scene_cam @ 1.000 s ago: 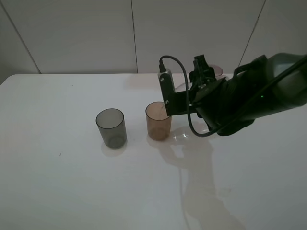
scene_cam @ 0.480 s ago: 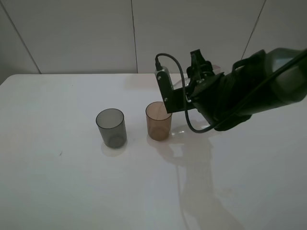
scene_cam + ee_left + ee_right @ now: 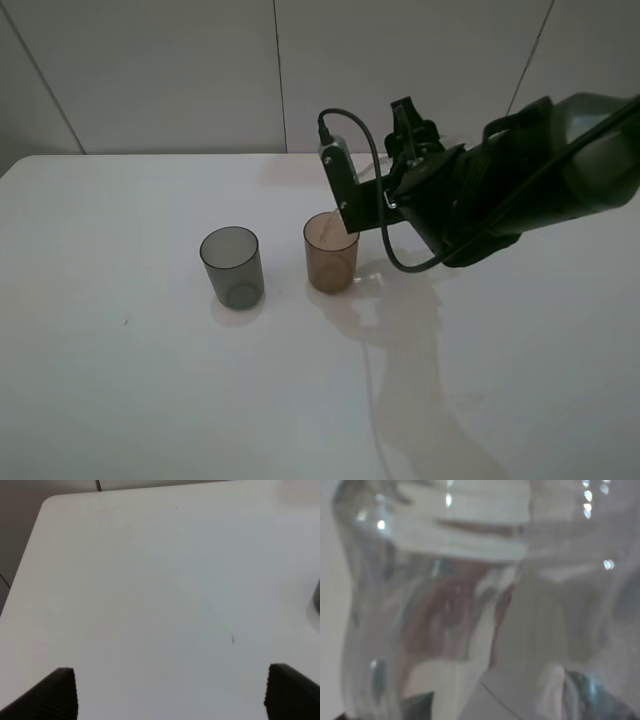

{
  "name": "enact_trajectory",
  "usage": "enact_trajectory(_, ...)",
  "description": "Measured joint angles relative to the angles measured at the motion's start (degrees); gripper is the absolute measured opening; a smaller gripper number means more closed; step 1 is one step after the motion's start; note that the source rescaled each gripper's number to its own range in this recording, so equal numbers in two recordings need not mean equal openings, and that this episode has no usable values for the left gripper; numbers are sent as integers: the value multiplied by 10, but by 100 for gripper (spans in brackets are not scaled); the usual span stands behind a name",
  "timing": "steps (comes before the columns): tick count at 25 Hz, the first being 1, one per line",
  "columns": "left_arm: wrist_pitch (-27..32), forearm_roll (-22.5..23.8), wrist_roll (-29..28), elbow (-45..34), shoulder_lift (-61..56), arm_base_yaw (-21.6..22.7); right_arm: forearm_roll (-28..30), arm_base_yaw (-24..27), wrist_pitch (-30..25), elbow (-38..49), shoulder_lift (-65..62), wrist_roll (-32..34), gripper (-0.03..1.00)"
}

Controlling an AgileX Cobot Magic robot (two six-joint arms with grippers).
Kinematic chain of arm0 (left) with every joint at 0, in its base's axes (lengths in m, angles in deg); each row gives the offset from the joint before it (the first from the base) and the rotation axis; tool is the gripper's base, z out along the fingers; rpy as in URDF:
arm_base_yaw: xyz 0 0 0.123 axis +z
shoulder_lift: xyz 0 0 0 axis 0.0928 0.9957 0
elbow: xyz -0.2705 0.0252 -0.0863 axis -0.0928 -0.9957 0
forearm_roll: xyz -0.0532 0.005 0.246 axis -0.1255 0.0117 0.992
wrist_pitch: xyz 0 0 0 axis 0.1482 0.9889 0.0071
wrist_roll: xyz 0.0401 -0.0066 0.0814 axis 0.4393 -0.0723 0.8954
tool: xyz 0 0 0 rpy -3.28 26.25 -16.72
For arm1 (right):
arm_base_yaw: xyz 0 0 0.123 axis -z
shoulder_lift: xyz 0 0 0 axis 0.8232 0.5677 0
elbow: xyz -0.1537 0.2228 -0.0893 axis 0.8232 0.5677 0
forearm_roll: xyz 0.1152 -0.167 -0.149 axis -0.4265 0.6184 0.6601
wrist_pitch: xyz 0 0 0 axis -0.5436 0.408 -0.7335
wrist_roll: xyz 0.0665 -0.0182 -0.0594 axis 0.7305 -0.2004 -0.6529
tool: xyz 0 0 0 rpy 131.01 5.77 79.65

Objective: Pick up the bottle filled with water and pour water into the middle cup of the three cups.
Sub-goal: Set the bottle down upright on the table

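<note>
Right arm [image 3: 520, 180] rolled by the middle cup [image 3: 331, 258], right hand [image 3: 408, 138] clamped on the bottle [image 3: 470, 605], left hand [image 3: 170, 692] spread wide

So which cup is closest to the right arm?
The amber-brown cup, right at the front end of the right arm; the smoky grey cup stands clear of it, further left in the high view.

Table [image 3: 120, 380] white, smooth, faintly glossy, mirroring the right arm [image 3: 520, 190], whose dark casing has a dull sheen; grey cup [image 3: 232, 268] and middle cup [image 3: 328, 262] smooth translucent plastic, 1 smoky, 1 amber-brown; bottle [image 3: 470, 605] clear glossy plastic, glinting, neck ridged; left gripper [image 3: 170, 695] fingers [image 3: 62, 692] matt black, finely ribbed; wall [image 3: 150, 70] matt white panels
</note>
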Motion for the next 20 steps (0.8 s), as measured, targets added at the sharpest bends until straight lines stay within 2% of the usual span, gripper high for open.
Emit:
enact_trajectory(13, 0, 0, 0, 0, 0, 0, 0, 0, -1, 0, 0, -72, 3)
enact_trajectory(20, 0, 0, 0, 0, 0, 0, 0, -12, -3, 0, 0, -81, 3)
